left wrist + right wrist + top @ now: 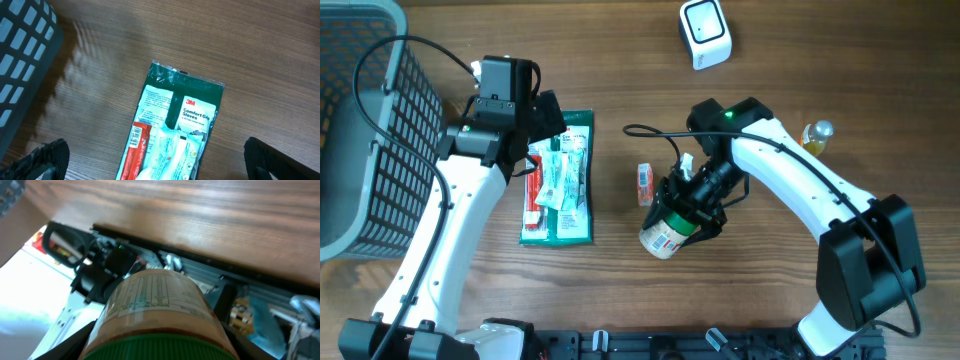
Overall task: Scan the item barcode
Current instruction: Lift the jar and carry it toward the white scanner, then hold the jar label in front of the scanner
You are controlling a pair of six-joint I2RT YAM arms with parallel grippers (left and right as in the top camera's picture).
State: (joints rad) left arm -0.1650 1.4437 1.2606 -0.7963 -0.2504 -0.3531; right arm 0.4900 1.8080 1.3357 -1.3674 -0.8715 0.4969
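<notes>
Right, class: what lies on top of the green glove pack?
A red packet and white-green packets lie on the glove pack. Whatever is printed beneath them is covered.

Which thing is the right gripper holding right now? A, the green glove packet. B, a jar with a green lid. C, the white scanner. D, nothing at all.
B: the right gripper is clamped on the green-lidded jar, which fills the right wrist view.
</notes>
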